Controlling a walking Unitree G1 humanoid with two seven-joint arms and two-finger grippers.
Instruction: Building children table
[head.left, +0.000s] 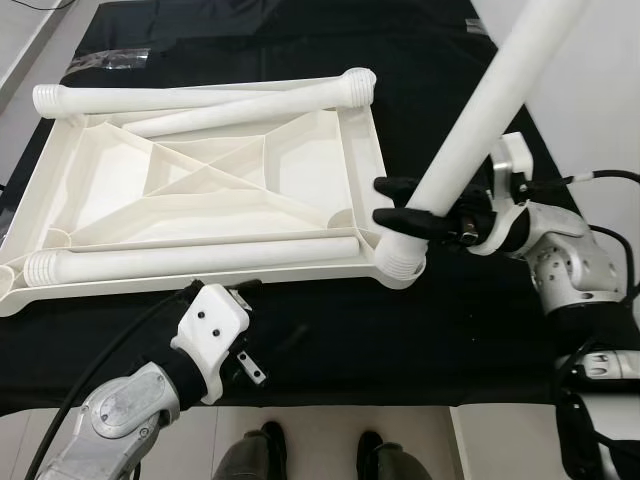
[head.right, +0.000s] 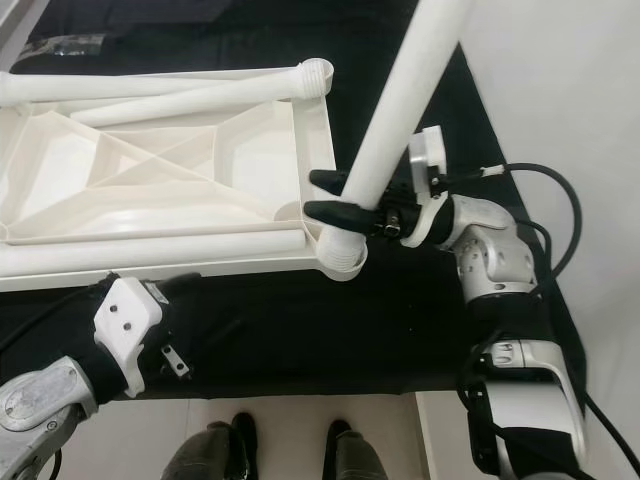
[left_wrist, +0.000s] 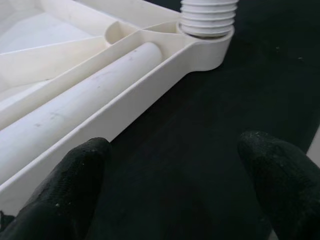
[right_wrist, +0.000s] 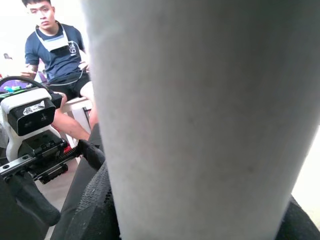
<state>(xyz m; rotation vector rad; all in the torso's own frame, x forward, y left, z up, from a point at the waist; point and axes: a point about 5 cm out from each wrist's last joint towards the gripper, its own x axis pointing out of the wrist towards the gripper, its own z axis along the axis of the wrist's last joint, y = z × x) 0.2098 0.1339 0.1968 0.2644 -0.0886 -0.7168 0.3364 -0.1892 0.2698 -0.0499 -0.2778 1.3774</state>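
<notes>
White plastic leg (head.left: 480, 130) stood tilted in the tabletop's (head.left: 200, 190) near right corner socket (head.left: 400, 262); my right gripper (head.left: 405, 203) clamped it just above the threads, while my left gripper (head.left: 222, 292) hovered spread, empty, beside the near edge

A wide black cloth (head.left: 330, 330) covers the work surface, spreading under and around both grippers. Pale, glossy floor (head.left: 500, 440) borders it on the near side, and a plain white wall (head.right: 560, 90) rises beyond the right gripper.

Left tool's 2 spread fingers (left_wrist: 60, 185) beside white tabletop rim (left_wrist: 150, 85), black cloth (left_wrist: 200, 150) beneath.
</notes>
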